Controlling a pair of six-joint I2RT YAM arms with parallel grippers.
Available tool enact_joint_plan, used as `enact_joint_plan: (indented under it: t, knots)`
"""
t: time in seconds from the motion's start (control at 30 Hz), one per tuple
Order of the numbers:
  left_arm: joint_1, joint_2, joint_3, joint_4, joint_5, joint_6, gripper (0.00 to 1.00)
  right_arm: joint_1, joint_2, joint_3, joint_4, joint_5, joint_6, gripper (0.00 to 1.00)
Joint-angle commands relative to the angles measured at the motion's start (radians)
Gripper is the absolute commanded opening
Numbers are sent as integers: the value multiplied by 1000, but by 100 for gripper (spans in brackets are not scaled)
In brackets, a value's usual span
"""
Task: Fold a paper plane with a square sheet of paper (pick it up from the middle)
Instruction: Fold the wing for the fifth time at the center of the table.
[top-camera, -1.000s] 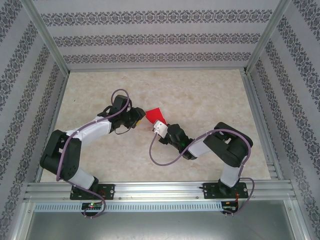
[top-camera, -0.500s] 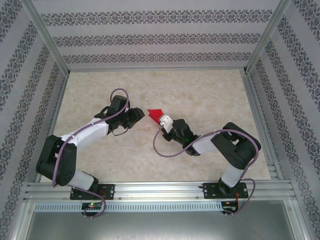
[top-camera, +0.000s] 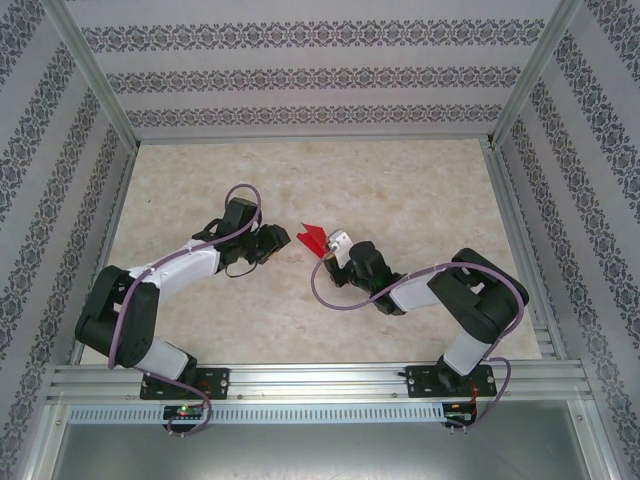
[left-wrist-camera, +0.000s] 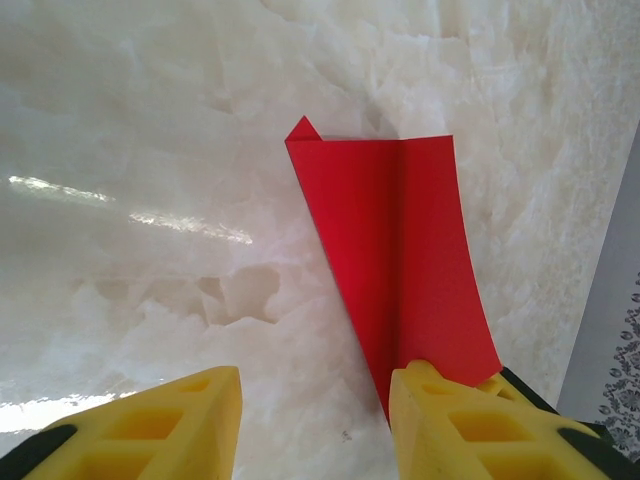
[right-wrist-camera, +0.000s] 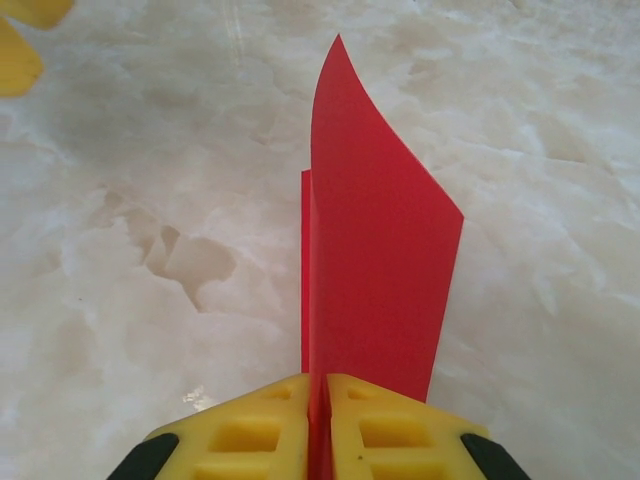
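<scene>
The square sheet of paper (top-camera: 311, 238) is bright red and folded along a centre crease, and it stands on edge above the marble table top. My right gripper (right-wrist-camera: 320, 388) is shut on its near end, and the folded flaps (right-wrist-camera: 375, 260) rise ahead of the yellow fingers. My left gripper (left-wrist-camera: 315, 378) faces it from the left and is open, with bare table between its fingers. The paper (left-wrist-camera: 400, 250) passes along the outer side of that gripper's right finger (left-wrist-camera: 450, 420). A small pointed corner shows at the paper's far end.
The marble table top (top-camera: 400, 190) is bounded by an aluminium frame (top-camera: 520, 250) and patterned walls. The two arms meet near the table's middle, gripper tips (top-camera: 283, 240) close together. Purple cables loop over both arms.
The right gripper has turned and shifted a little right and nearer, carrying the paper, which now shows narrower and more on edge. The left gripper has followed slightly towards it.
</scene>
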Motion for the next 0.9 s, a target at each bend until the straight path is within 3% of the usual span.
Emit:
enact_joint_plan:
  t: [0.0,0.43,0.87]
  knots:
    - [-20,27,-6,64,25,28,42,-1,18,10,75,-78,31,12]
    - [-64,141,5,145,54,17,28,-18,66,76,-24,-213,101,13]
    - [-68,187,11,210,79,17,25,-95,87,140,-133,-343,269,10]
